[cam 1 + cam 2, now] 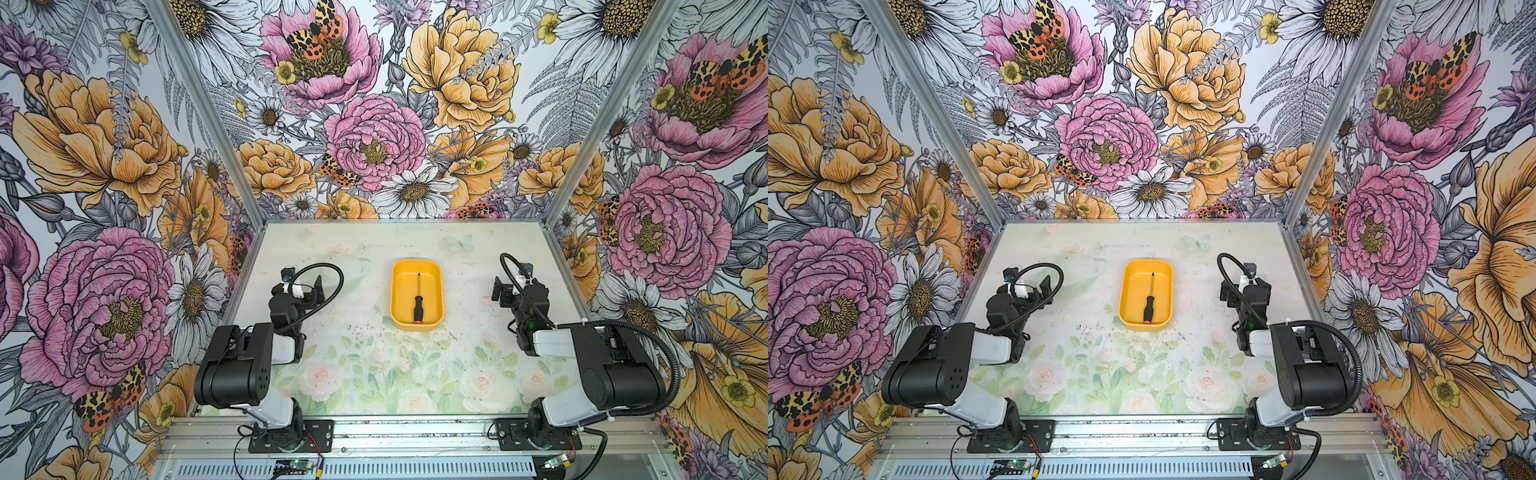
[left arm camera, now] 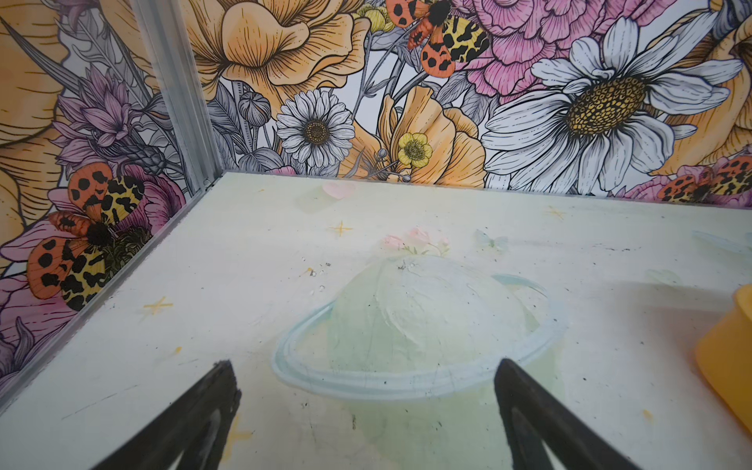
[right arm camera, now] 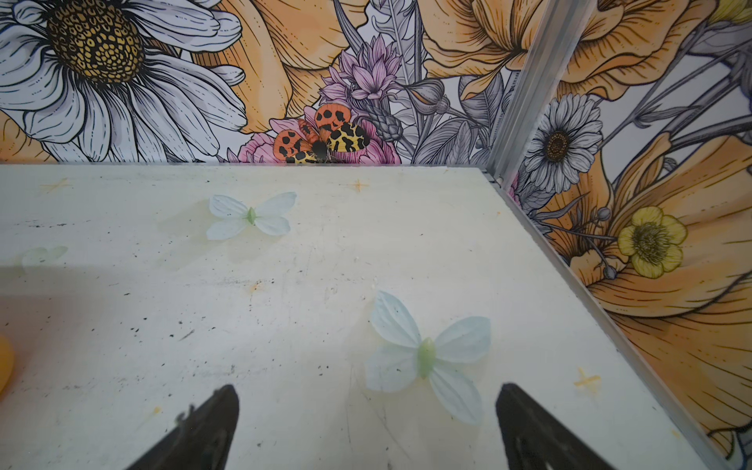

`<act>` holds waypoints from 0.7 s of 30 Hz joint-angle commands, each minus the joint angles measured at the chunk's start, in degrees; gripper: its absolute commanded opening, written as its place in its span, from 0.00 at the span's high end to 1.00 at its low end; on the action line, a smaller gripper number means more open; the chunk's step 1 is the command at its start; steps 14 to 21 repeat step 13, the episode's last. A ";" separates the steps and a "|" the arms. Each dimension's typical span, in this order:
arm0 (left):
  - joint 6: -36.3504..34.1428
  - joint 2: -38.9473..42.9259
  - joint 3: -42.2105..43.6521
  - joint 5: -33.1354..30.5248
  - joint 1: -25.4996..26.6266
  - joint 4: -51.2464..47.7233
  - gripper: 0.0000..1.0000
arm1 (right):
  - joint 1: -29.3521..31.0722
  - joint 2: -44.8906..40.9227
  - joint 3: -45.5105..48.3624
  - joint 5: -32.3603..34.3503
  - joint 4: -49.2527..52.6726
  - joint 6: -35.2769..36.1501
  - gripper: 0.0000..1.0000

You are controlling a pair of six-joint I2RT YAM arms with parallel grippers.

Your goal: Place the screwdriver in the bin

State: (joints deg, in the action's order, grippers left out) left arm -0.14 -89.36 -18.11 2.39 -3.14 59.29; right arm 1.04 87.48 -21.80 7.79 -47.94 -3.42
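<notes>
The screwdriver (image 1: 418,300) (image 1: 1149,301), thin dark shaft, black handle and orange end cap, lies flat inside the yellow-orange bin (image 1: 397,291) (image 1: 1126,291) at the table's middle, tip toward the back wall. My left gripper (image 1: 309,291) (image 1: 1038,289) (image 2: 364,368) stands open over bare table, well left of the bin, whose corner (image 2: 728,358) shows in the left wrist view. My right gripper (image 1: 500,291) (image 1: 1229,291) (image 3: 366,390) stands open and empty, well right of the bin; a sliver of the bin (image 3: 5,362) shows in the right wrist view.
The table is printed with pale flowers, a ringed planet (image 2: 419,325) and butterflies (image 3: 425,350). Flowered walls with aluminium corner posts (image 1: 249,208) close it in on three sides. Both arm bases sit on the front rail (image 1: 415,432).
</notes>
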 commanded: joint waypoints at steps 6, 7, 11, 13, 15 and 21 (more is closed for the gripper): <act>0.47 0.33 -1.20 -0.89 0.37 -0.65 0.01 | -0.43 0.31 -0.49 0.58 -1.70 -0.14 0.01; 0.45 0.33 -1.50 -0.84 0.33 -1.15 0.01 | -0.49 0.32 -0.50 0.61 -1.63 -0.17 0.00; 0.15 0.46 -3.41 -1.48 0.75 -5.23 0.01 | -0.59 0.29 -0.50 0.63 -1.62 -0.16 0.00; 0.21 0.50 -3.67 -2.09 0.76 -5.84 0.01 | -0.51 0.19 -0.49 0.61 -1.67 -0.18 0.00; 0.21 0.50 -3.67 -2.09 0.76 -5.84 0.01 | -0.51 0.19 -0.49 0.61 -1.67 -0.18 0.00; 0.21 0.50 -3.67 -2.09 0.76 -5.84 0.01 | -0.51 0.19 -0.49 0.61 -1.67 -0.18 0.00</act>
